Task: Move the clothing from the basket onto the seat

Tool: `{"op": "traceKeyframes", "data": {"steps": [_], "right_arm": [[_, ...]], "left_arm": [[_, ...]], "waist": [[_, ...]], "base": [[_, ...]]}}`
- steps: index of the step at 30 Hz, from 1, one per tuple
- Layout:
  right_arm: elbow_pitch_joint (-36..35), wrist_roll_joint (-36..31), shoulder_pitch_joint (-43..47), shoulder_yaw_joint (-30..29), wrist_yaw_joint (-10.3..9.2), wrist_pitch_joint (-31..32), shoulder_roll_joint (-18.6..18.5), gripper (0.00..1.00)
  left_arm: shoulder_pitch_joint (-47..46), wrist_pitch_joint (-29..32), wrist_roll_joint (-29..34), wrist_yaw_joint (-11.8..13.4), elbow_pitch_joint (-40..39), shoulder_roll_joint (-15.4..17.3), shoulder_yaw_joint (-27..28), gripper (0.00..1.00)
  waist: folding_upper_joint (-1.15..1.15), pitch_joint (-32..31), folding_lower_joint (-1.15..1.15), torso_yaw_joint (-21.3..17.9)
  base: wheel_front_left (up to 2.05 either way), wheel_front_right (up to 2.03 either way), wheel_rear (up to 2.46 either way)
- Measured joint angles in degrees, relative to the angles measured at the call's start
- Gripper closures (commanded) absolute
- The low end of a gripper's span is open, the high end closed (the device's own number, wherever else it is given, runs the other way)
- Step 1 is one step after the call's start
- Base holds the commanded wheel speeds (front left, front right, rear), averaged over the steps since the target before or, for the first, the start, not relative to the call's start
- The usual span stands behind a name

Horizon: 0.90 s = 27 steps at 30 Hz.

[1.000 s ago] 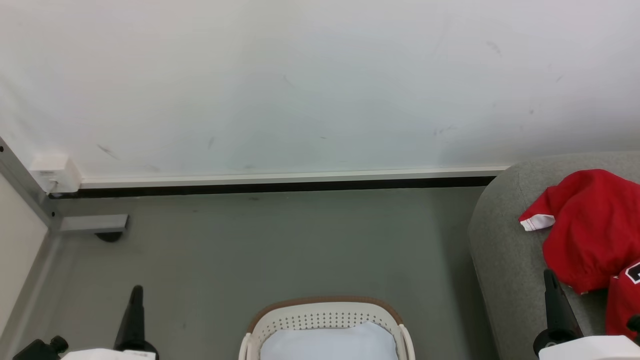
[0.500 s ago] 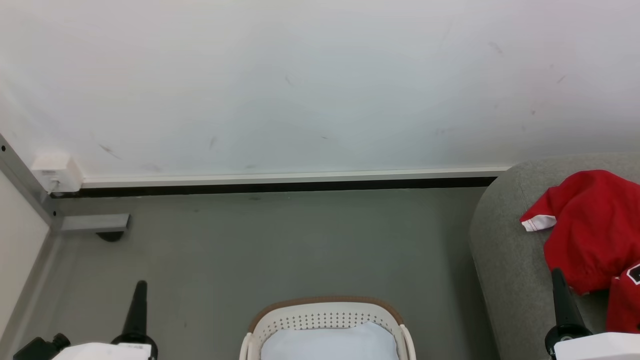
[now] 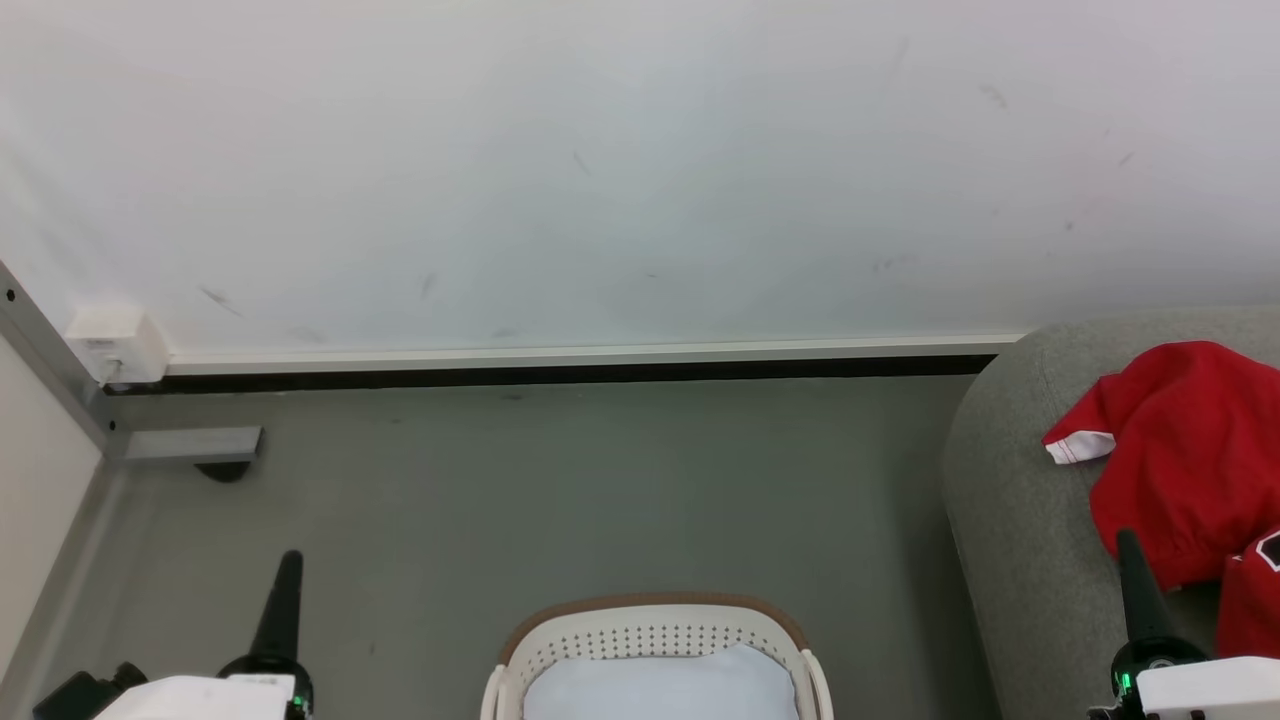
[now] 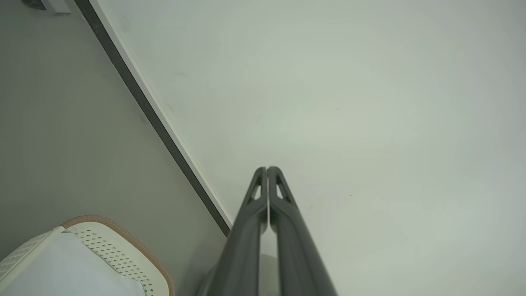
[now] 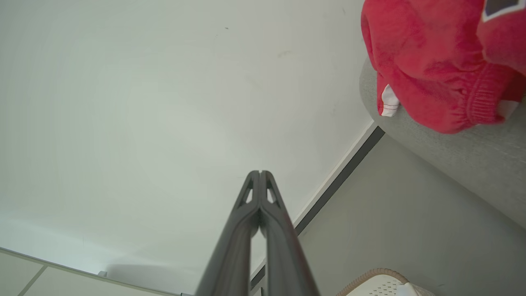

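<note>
Left tool (image 3: 290, 558) at lower left and right tool (image 3: 1129, 537) at lower right both have fingers pressed together; clothing (image 3: 1190, 450) lies on the seat (image 3: 1010, 500) at right, basket (image 3: 650, 603) at bottom centre.

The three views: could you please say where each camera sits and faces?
Head view: on the head, facing forward and down at floor, wall, basket and clothing on the seat; left gripper and right gripper at the bottom corners.
Left wrist view: on the left wrist, along its shut fingers toward the wall; basket lower left.
Right wrist view: on the right wrist, along its shut fingers toward the wall; clothing upper right.
Shared: head and right wrist views both show clothing on the seat.
</note>
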Motion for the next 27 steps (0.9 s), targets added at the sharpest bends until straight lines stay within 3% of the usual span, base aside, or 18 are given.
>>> {"op": "traceKeyframes", "data": {"steps": [27], "right_arm": [[-0.7, 16.0, -0.4, 1.7, 0.00, 0.4, -3.2, 1.00]], "left_arm": [[-1.3, 3.5, -11.0, 0.7, -0.8, -1.0, 0.7, 1.00]], "waist": [[0.00, 0.0, 0.00, 0.4]], "base": [[0.00, 0.00, 0.00]]}}
